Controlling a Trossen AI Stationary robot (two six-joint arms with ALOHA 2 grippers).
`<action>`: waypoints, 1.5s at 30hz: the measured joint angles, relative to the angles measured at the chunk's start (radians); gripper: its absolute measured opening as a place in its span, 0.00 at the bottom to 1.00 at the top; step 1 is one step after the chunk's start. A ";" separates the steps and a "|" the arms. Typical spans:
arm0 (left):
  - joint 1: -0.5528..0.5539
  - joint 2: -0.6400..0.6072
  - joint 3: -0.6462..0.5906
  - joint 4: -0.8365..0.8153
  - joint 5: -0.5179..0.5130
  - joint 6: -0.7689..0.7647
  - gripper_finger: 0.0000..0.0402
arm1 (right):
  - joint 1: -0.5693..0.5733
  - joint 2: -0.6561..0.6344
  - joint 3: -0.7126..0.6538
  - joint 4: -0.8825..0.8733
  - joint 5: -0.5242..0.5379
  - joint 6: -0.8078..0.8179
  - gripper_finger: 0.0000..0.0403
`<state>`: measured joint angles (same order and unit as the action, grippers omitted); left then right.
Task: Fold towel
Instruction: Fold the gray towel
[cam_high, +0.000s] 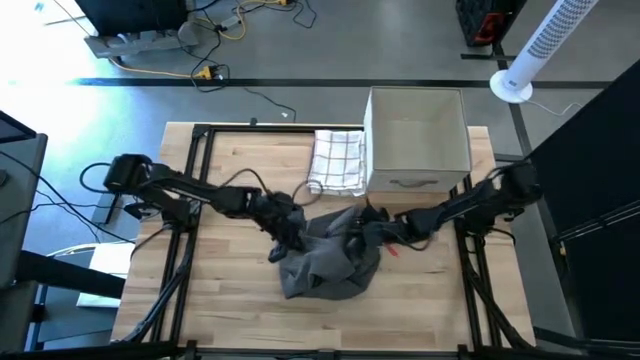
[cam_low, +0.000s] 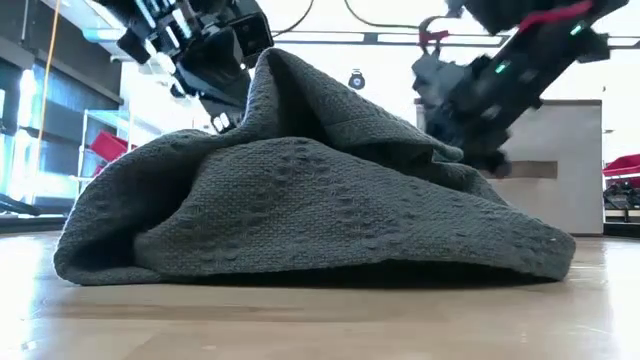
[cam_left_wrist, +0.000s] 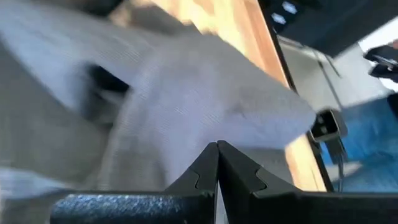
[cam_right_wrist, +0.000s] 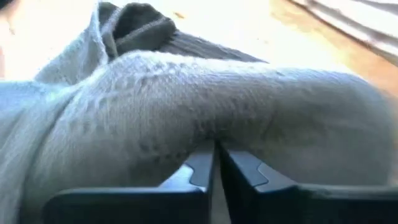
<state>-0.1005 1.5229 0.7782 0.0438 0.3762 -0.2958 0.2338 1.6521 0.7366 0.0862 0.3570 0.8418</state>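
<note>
A dark grey towel (cam_high: 325, 262) lies crumpled in a heap at the table's middle; its lower folds (cam_low: 300, 240) rest on the wood. My left gripper (cam_high: 290, 228) is at the heap's left far side, shut on the towel (cam_left_wrist: 205, 106). My right gripper (cam_high: 366, 232) is at the heap's right far side, shut on the towel (cam_right_wrist: 205, 99). In the low view the heap rises to a peak (cam_low: 272, 62) beside my left gripper (cam_low: 225, 75), and my right gripper (cam_low: 470, 140) stands over its right slope. My left gripper pinches a raised fold of the towel (cam_left_wrist: 214, 134) at its fingertips, coming slanting down from the table's left. That fold stands up as the heap's peak; the remainder lies slack on the table. My right gripper pinches a thick bunched fold (cam_right_wrist: 214, 134) on the towel's right far side, coming slanting down from the table's right. The cloth bulges over its fingertips and hides the place of contact; the heap below rests on the table.
A white checked cloth (cam_high: 337, 160) lies at the far middle of the table, next to a white box (cam_high: 417, 140) at the far right. Bare wood (cam_high: 230, 300) shows near the front edge and on both sides of the heap.
</note>
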 joint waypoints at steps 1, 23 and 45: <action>-0.011 0.025 0.000 0.022 0.001 -0.012 0.00 | -0.007 0.020 0.001 0.029 -0.016 -0.004 0.02; 0.039 -0.024 -0.080 -0.500 -0.116 0.010 0.00 | 0.129 -0.152 -0.001 -0.773 -0.120 0.330 0.00; -0.103 0.114 0.458 -0.158 -0.276 0.320 0.10 | 0.065 -0.229 0.001 -0.678 -0.104 0.140 0.00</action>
<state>-0.2034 1.6374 1.2359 -0.1143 0.1001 0.0245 0.2984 1.4235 0.7372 -0.5922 0.2534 0.9813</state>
